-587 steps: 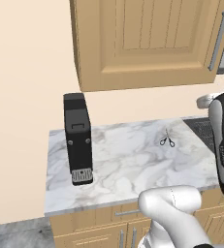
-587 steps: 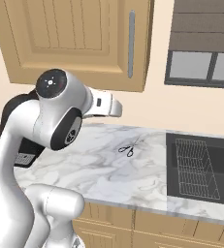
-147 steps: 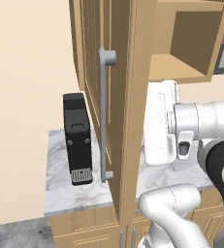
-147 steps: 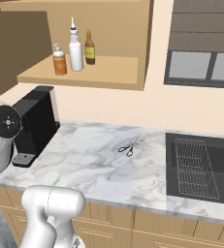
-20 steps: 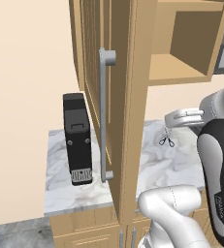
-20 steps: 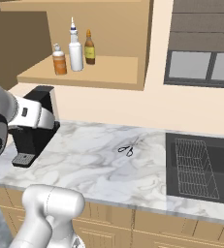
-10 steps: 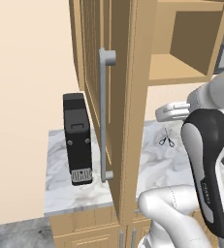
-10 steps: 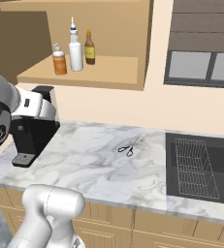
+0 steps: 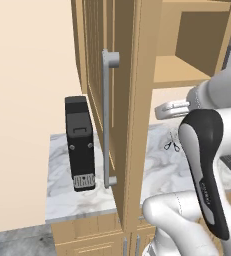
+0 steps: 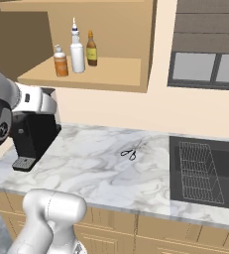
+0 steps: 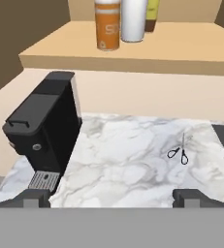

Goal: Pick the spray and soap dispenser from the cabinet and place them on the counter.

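The cabinet [image 10: 91, 74] stands open, its door [image 9: 122, 75] swung out towards me. On its shelf stand the orange soap dispenser [image 10: 60, 62] and, right beside it, the taller white spray [image 10: 77, 51]. In the hand view the soap dispenser [image 11: 107, 24] and the spray [image 11: 134, 19] show at the top, cut off by the edge. My gripper [image 11: 112, 197] is open with nothing between its fingertips [image 11: 33, 196]; it hangs over the marble counter [image 11: 128, 160], below and in front of the shelf, well apart from both bottles.
A brownish-yellow bottle [image 10: 91, 48] stands right of the spray. A black coffee machine [image 10: 34, 134] occupies the counter's left end below the shelf. Small scissors [image 10: 130, 154] lie mid-counter, and a dark sink with a wire rack [image 10: 200, 171] is at the right.
The arm has swung nearer the left camera and the hand has shifted slightly up and left. The jaws stay open. The bottles have not moved.
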Tool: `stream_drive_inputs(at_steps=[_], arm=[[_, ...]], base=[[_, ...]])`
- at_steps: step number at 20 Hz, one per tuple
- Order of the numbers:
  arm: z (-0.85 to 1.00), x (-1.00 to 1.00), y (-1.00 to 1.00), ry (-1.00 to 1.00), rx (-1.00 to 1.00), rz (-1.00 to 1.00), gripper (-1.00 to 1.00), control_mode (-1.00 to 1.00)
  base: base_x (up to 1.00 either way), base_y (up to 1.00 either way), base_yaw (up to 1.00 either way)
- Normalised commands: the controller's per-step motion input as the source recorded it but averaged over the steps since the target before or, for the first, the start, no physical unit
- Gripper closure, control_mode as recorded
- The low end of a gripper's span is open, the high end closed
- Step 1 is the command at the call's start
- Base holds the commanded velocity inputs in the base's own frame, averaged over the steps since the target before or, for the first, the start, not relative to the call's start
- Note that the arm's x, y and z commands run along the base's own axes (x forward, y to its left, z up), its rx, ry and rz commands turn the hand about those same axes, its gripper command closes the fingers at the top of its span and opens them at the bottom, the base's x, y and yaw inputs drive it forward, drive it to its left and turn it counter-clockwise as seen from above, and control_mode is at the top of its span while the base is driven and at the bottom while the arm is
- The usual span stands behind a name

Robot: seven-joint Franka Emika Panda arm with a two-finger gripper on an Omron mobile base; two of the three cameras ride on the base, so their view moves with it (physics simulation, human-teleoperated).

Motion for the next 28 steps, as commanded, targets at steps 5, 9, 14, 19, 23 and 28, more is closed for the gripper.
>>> stream_drive_inputs(at_steps=[5, 9, 14, 19, 23, 28], arm=[[0.15, 0.31, 0.13, 0.0, -0.08, 0.05, -1.0, -1.0], [0.24, 0.11, 0.04, -0.07, -0.05, 0.04, -1.0, -1.0], [0.14, 0.08, 0.0, -0.09, -0.01, 0.04, -1.0, -1.0], [0.14, 0.1, 0.0, -0.09, -0.02, 0.04, -1.0, -1.0], [0.09, 0.09, 0.0, -0.14, 0.0, 0.02, -1.0, -1.0], [0.11, 0.1, 0.0, -0.03, 0.0, -0.01, -1.0, -1.0]], base=[[0.0, 0.0, 0.0], [0.0, 0.0, 0.0], [0.0, 0.0, 0.0], [0.0, 0.0, 0.0], [0.0, 0.0, 0.0], [0.0, 0.0, 0.0]])
